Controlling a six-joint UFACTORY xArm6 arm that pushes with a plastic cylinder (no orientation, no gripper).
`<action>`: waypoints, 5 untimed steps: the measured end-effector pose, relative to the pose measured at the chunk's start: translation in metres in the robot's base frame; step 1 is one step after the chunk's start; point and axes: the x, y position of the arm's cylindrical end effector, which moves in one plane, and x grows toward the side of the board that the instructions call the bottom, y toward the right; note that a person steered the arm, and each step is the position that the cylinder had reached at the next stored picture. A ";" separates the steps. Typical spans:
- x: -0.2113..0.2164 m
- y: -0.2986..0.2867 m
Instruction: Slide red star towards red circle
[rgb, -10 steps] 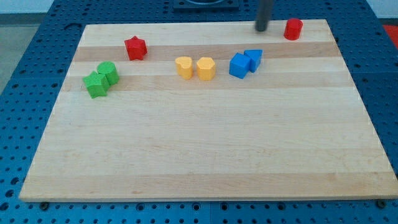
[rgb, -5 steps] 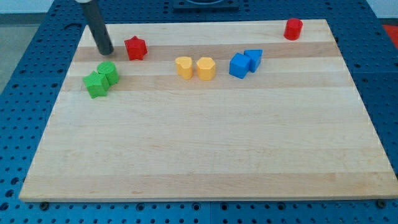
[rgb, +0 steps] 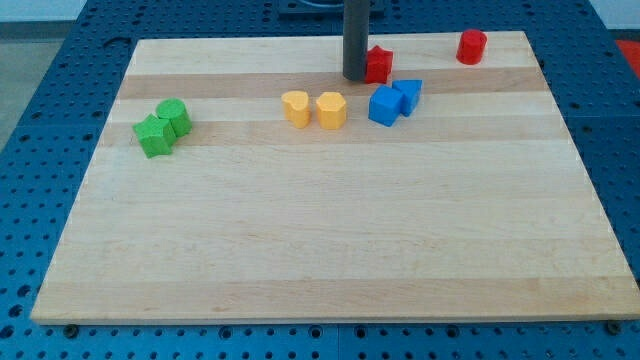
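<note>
My tip (rgb: 355, 76), no jaws, touches red star (rgb: 378, 64) from left; red circle (rgb: 472, 46) far right on wooden tabletop (rgb: 320, 230).

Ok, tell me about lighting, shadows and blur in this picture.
Camera view: even, soft light, no glare on the wooden board; blocks cast only faint, short shadows. The red star and red circle look sharp; the rod's edges look slightly soft down to my tip, which touches the star's left.

A pale wooden board (rgb: 330, 230) with smooth, matt grain is shown; the red star (rgb: 379, 64) looks like matt plastic.
</note>
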 end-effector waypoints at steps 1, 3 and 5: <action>-0.002 0.041; -0.012 0.101; -0.013 0.106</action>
